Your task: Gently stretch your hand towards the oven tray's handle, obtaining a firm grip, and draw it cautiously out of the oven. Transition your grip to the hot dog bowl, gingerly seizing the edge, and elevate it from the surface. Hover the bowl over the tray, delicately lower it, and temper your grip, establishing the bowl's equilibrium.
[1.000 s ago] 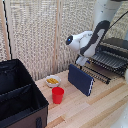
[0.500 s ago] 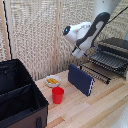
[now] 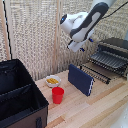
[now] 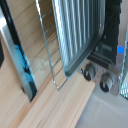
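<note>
Hot dog bowl [image 3: 52, 80], white with yellow food, rests on the wooden tabletop [image 3: 100, 107] just behind the red cup [image 3: 58, 95] and beside the black fabric bin [image 3: 20, 97] at the exterior view's left edge. Dark blue slab [image 3: 81, 79] stands tilted mid-table. Behind it, the oven tray [image 3: 100, 71] projects from the open oven [image 3: 114, 55] at the far right corner; the wrist view shows its wire bars [image 4: 47, 45] and the oven's knobs [image 4: 89, 71]. Raised above, the hand [image 3: 80, 46] hangs clear of everything; the fingers are wide open.
</note>
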Robot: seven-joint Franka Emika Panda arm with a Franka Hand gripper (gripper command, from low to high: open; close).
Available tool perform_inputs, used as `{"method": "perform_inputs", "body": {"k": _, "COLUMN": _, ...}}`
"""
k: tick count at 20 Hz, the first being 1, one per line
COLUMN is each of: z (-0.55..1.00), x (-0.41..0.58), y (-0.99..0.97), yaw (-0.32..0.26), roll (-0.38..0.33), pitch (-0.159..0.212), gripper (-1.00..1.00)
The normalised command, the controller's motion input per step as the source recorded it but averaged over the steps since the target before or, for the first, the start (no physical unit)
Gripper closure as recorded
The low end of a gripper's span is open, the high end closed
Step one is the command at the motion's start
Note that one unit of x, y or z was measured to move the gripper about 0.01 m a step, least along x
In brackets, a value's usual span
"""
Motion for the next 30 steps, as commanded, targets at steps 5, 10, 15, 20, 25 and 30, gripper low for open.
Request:
{"method": "perform_inputs", "body": {"k": 5, "z": 0.49, "x": 0.119, "y": 0.36, "yaw": -0.194, "roll": 0.177, "pitch": 0.0, "gripper": -1.0}}
{"method": "perform_inputs", "body": {"k": 10, "z": 0.46, "x": 0.151, "y": 0.44, "yaw": -0.166, "roll": 0.185, "pitch": -0.012, "gripper": -1.0}}
{"method": "perform_inputs", "body": {"k": 15, "z": 0.27, "x": 0.173, "y": 0.57, "yaw": -0.128, "roll": 0.171, "pitch": -0.032, "gripper": -1.0}}
{"method": "perform_inputs", "body": {"k": 20, "z": 0.05, "x": 0.173, "y": 0.65, "yaw": -0.112, "roll": 0.149, "pitch": -0.022, "gripper": -1.0}}
{"method": "perform_inputs", "body": {"k": 25, "z": -0.12, "x": 0.232, "y": 0.6, "yaw": -0.133, "roll": 0.121, "pitch": -0.001, "gripper": -1.0}}
{"method": "perform_inputs", "body": {"k": 30, "z": -0.32, "x": 0.277, "y": 0.47, "yaw": -0.147, "roll": 0.103, "pitch": 0.004, "gripper": -1.0}}
